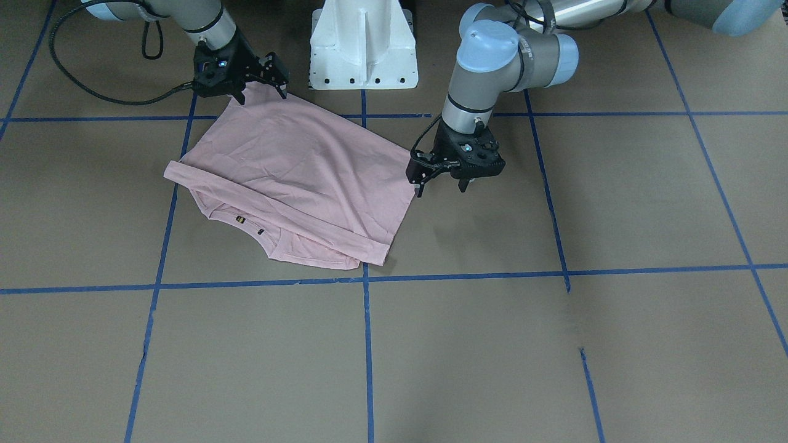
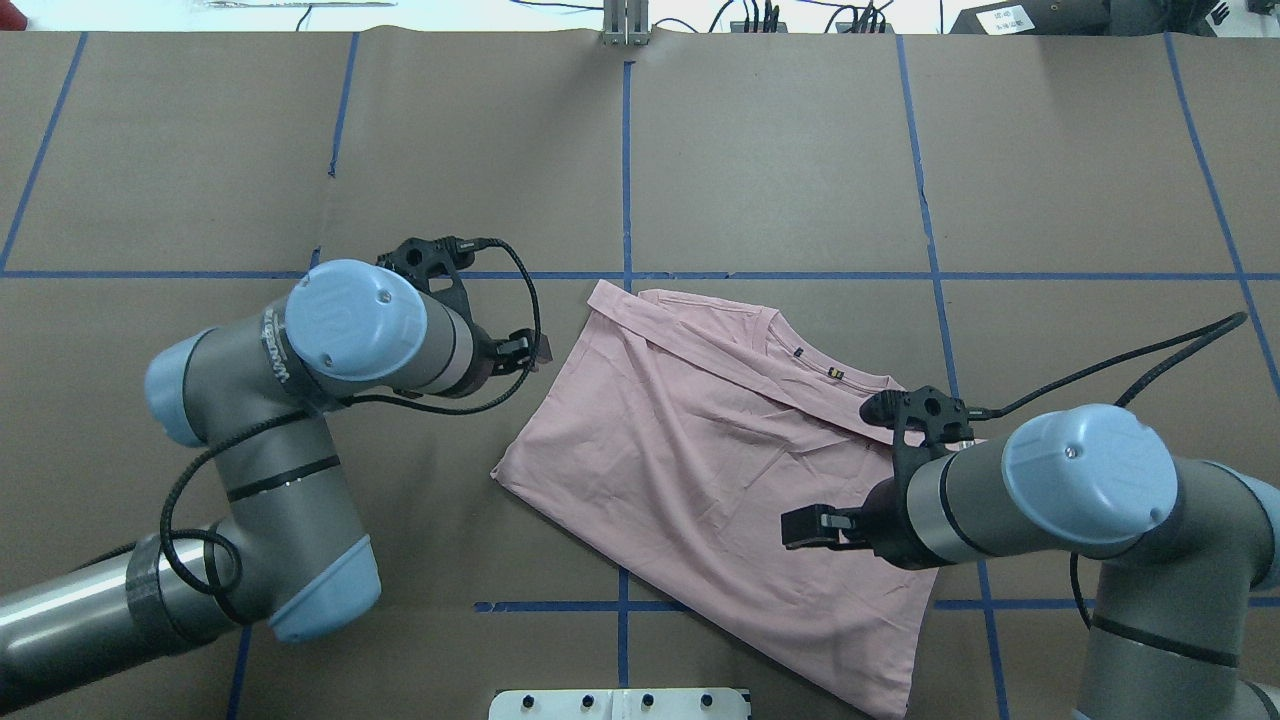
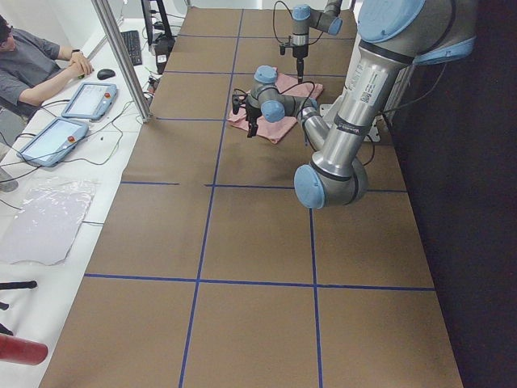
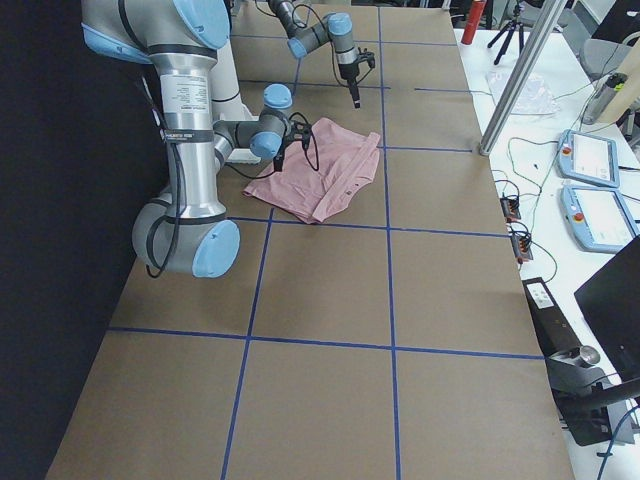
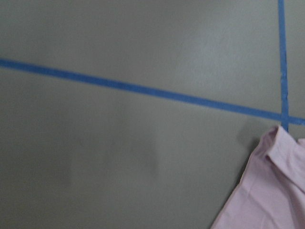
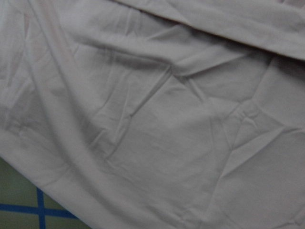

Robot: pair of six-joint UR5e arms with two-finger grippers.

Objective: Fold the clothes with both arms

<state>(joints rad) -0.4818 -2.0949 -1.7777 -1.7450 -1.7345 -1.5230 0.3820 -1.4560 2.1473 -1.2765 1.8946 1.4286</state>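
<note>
One pale pink short-sleeved T-shirt (image 1: 295,166), partly folded. My black left gripper (image 1: 441,183) and right gripper (image 1: 263,93): spread, empty, at its robot-side corners. Next, likely: pinch both, fold over.

Pink T-shirt (image 4: 330,185) on table (image 4: 450,300); right tool (image 4: 281,162) over it, not touching; left tool (image 4: 353,95) beyond.

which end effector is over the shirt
The right end effector: it hangs above the shirt, and its wrist view shows mostly cloth. The left end effector is just off the shirt's edge, over the table.
</note>
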